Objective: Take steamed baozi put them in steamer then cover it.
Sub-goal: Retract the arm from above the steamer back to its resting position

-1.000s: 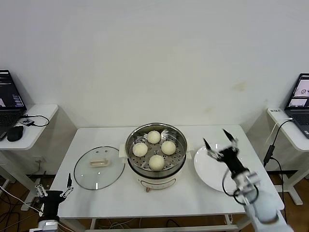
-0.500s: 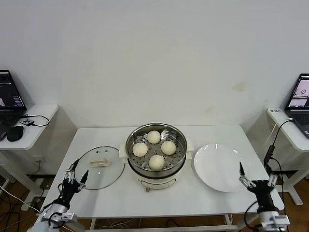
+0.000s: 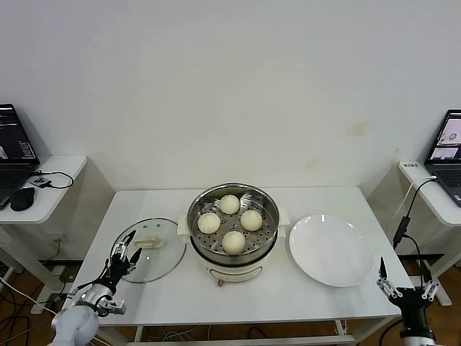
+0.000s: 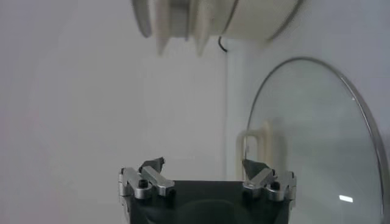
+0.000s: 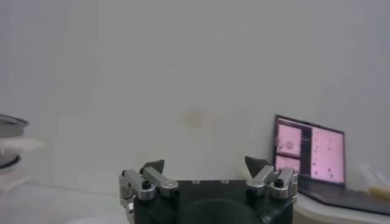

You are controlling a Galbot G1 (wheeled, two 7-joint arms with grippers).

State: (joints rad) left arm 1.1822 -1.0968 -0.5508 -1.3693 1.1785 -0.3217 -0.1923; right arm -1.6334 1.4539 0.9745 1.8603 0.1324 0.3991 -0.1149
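Several cream-white baozi (image 3: pixel 233 241) sit on the perforated tray inside the steel steamer (image 3: pixel 268 232) at the table's middle. The glass cover (image 3: pixel 162 259) with its cream handle (image 3: pixel 148 243) lies flat on the table left of the steamer; it also shows in the left wrist view (image 4: pixel 317 146). My left gripper (image 3: pixel 124 252) is open and empty, over the cover's near-left rim; in its own view (image 4: pixel 203 167) the handle (image 4: pixel 256 143) lies just ahead. My right gripper (image 3: pixel 407 282) is open and empty, low off the table's front right corner (image 5: pixel 205 164).
An empty white plate (image 3: pixel 331 249) lies right of the steamer. Side desks with laptops stand at far left (image 3: pixel 13 148) and far right (image 3: pixel 448 155). The steamer's base (image 4: pixel 244 21) shows in the left wrist view.
My right gripper has drawn back from over the plate down to the table's front right corner. My left gripper has come down from the front left edge to the cover's rim.
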